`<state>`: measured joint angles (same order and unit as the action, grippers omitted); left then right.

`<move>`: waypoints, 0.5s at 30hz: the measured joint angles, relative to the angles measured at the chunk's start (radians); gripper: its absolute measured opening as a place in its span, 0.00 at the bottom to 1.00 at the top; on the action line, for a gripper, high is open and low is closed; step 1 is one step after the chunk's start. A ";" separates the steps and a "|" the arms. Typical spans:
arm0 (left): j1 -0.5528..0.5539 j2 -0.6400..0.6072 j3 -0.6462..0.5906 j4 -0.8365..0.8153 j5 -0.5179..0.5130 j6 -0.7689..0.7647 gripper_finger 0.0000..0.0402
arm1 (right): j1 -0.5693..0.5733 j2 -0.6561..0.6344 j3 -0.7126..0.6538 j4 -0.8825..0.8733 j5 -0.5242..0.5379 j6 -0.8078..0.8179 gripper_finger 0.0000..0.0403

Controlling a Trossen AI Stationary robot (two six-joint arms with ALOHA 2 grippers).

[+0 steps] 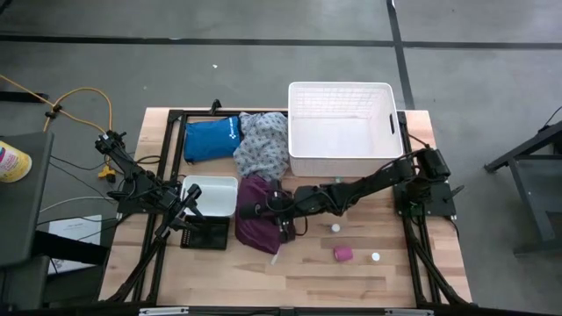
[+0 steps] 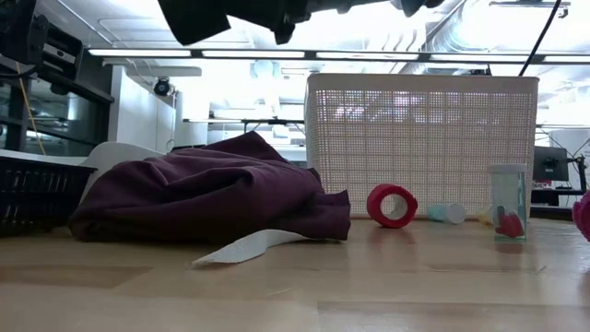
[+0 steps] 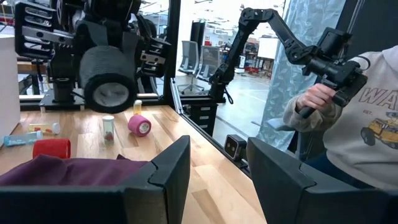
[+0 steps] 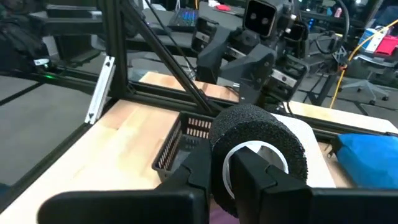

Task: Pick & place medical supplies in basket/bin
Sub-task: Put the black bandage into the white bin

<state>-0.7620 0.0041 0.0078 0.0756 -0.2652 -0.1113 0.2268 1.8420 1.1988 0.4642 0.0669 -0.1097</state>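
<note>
Right gripper (image 4: 227,171) clamped on a black roll (image 4: 258,146) over the maroon cloth (image 1: 257,215).
Roll's hole faces the wrist camera, axis roughly level; left gripper (image 3: 214,171) partly open, empty.

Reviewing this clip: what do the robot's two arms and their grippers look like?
Both arms are black, slim and jointed, mounted on black bases at the table's sides. The left gripper has broad, angular dark-grey fingers; the right gripper has matching dark, blocky fingers. No markings show on either; black cables hang near the left arm's base.
</note>
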 joint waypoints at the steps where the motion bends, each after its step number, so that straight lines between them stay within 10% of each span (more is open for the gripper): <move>1: 0.000 0.000 0.000 0.000 0.000 0.000 0.38 | 0.000 0.000 0.000 0.003 -0.004 0.000 0.08; 15: 0.000 0.000 0.000 0.000 0.000 0.000 0.38 | 0.000 -0.001 0.000 -0.010 -0.023 0.011 0.08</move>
<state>-0.7624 0.0043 0.0078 0.0757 -0.2652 -0.1116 0.2272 1.8412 1.1988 0.4541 0.0444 -0.0986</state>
